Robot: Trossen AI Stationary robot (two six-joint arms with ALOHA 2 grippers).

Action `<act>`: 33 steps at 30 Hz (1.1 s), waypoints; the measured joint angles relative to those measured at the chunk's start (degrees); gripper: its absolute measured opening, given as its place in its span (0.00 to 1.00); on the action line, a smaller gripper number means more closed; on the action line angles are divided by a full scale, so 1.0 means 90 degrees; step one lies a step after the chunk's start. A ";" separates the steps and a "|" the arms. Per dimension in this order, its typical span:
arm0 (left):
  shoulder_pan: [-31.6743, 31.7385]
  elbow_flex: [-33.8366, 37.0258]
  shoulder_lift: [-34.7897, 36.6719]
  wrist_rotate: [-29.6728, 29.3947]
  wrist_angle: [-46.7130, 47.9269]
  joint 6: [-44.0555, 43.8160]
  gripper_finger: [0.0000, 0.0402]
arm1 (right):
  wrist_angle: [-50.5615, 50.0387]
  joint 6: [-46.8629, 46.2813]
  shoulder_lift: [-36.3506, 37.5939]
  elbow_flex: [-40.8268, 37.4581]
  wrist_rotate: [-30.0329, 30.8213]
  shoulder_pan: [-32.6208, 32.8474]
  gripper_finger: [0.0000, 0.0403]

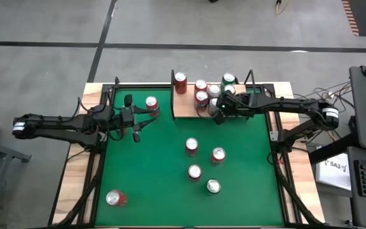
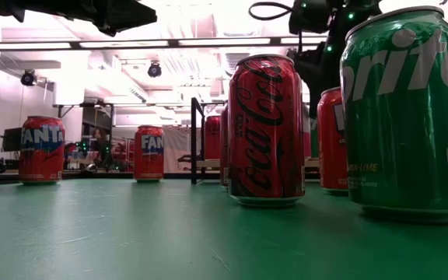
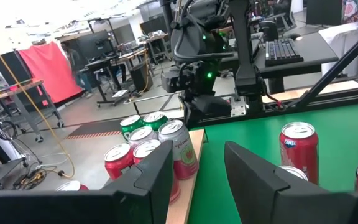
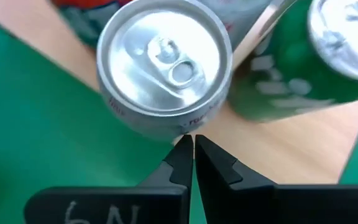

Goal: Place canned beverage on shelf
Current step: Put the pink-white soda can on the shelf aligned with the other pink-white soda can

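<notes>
Right arm stretched in from the right side, forearm near level, wrist bent down at the far middle of the table. Right gripper (image 4: 188, 155) pointing downward, fingers pressed together, nothing between them. Left arm extended in from the left side, held high and roughly straight. Left gripper (image 3: 197, 171) at the far left part of the table, fingers (image 3: 157, 171) parted with a clear gap, nothing held, aimed across toward the right arm.

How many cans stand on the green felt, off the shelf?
7 cans: two by the left arm, four mid-table, one in a left corner; right arm may hide more.
</notes>
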State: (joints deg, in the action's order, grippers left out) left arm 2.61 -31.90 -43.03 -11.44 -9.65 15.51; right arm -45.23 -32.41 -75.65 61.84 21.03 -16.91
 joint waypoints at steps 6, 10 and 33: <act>0.0002 0.0001 0.0000 0.0000 0.0007 0.0002 0.32 | 0.0140 0.0280 -0.0017 0.0000 0.0335 -0.0084 0.02; 0.0002 0.0001 0.0000 0.0000 0.0010 0.0005 0.32 | 0.0105 0.0254 0.0109 0.0000 0.0282 -0.0096 0.02; 0.0001 0.0001 0.0000 0.0001 0.0042 0.0007 0.32 | 0.0351 0.0011 0.0185 0.0012 -0.0001 -0.0096 0.02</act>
State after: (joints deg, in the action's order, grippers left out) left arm 2.62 -31.90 -43.03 -11.44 -9.27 15.57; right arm -42.08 -32.30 -73.99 61.95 21.02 -17.78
